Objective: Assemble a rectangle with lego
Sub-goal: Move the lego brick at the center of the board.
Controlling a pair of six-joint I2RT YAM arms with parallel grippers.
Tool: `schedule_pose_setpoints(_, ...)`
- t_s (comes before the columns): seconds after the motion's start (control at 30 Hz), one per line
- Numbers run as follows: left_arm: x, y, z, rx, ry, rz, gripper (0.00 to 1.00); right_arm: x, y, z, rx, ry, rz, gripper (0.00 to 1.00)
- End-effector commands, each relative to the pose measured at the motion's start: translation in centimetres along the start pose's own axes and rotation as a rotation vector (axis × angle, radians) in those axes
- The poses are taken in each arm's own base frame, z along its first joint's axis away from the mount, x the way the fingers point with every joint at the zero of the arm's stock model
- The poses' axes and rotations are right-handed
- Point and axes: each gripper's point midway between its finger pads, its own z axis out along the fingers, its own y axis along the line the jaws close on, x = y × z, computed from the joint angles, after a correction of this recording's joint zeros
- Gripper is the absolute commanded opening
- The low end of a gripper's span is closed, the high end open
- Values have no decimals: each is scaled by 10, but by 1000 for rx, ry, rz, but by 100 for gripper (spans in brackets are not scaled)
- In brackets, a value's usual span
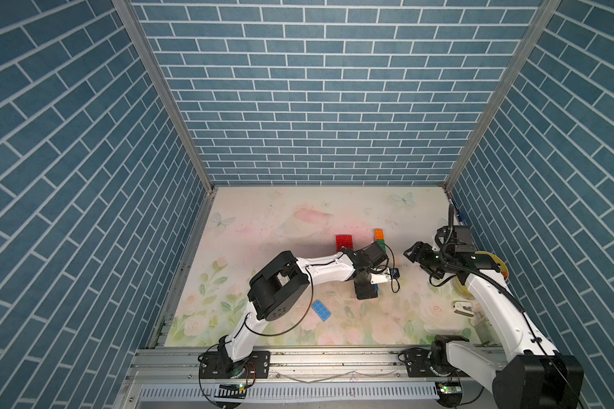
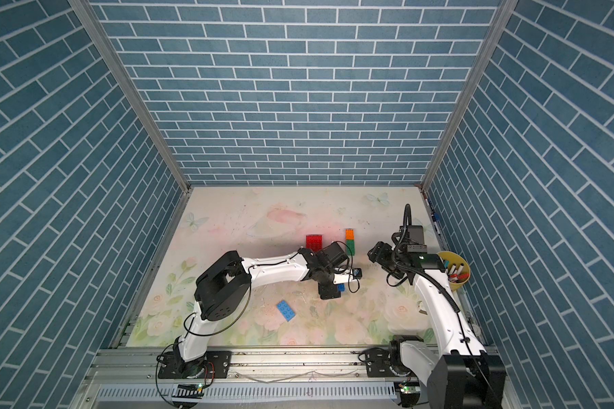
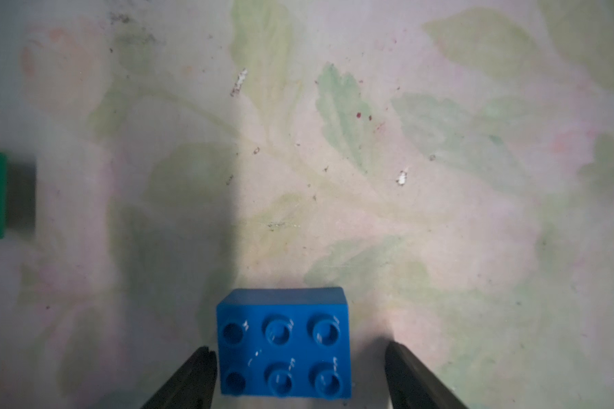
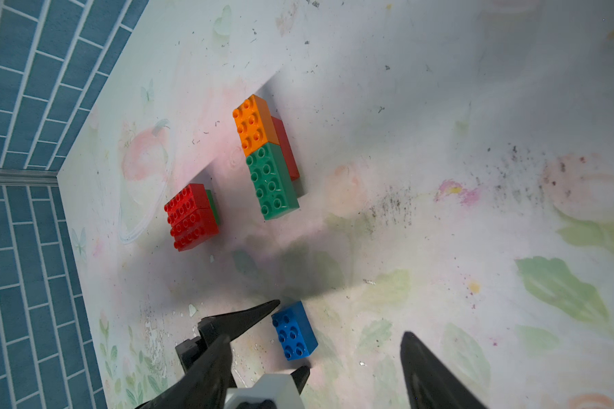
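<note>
Blue lego brick (image 3: pixel 283 345), at lower centre of the left wrist view, lay between the parted jaws of the left gripper (image 3: pixel 298 348), its long axis spanning them, with a gap at frame right. Right gripper (image 4: pixel 316 336) hovered wide and empty, farther off.

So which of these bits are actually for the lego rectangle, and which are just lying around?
For the job:
- blue brick between the left pincer's open tips
- light blue brick
- red bricks
- orange brick and green brick end to end, another red brick under them

Just lying about:
- yellow cup of markers
- small white object
</note>
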Motion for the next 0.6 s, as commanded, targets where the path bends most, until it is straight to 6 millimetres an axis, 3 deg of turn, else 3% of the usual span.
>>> schedule_pose_setpoints(0.0, -2, 3, 2, -5, 10, -20, 72, 0, -2, 3, -5, 4, -4, 75)
schedule_pose_setpoints(0.1, -3, 8, 3, -31, 7, -25, 59, 0, -3, 4, -3, 6, -3, 75)
schedule_pose_setpoints(0.3, -3, 12, 0, -68, -8, -33, 49, 0, -3, 5, -3, 8, -2, 74)
schedule_pose_setpoints(0.57, 32, 16, -26, -133, 20, -1, 46, 2, -4, 6, -5, 17, 8, 74)
